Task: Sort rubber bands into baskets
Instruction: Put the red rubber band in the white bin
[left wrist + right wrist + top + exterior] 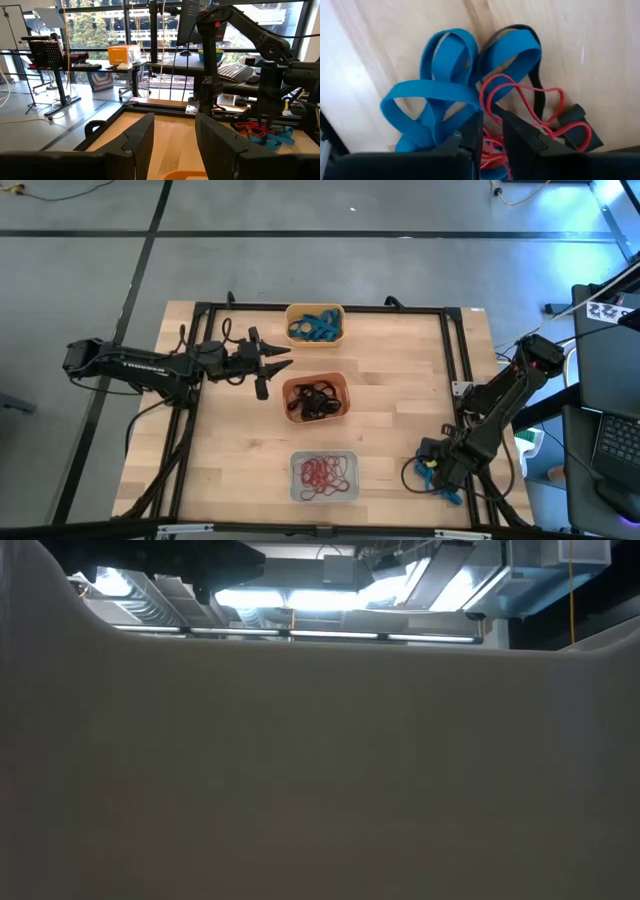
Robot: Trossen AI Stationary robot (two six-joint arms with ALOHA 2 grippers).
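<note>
Three baskets stand in a row down the table's middle: a yellow-orange one (315, 324) holding blue bands, a red-orange one (315, 398) holding black bands, and a pale one (323, 477) holding red bands. A loose pile of blue, red and black rubber bands (470, 85) lies at the near right (432, 475). My right gripper (492, 131) is down on this pile, its fingers nearly together around a red band. My left gripper (270, 367) is open and empty, level, just left of the red-orange basket. My right gripper has its two fingers still slightly apart over strands of a red rubber band (490, 145), coming from above and pointing down. The band's loops (540, 100) still lie in the pile on the table, over a black band and beside blue ones. The fingers hide part of the band.
A black metal frame (455, 350) runs around the wooden table top. Black cables run along its left side (180, 450). A desk with a laptop (615, 440) stands past the right edge. A pale surface close to the camera (320, 770) fills most of the low view.
</note>
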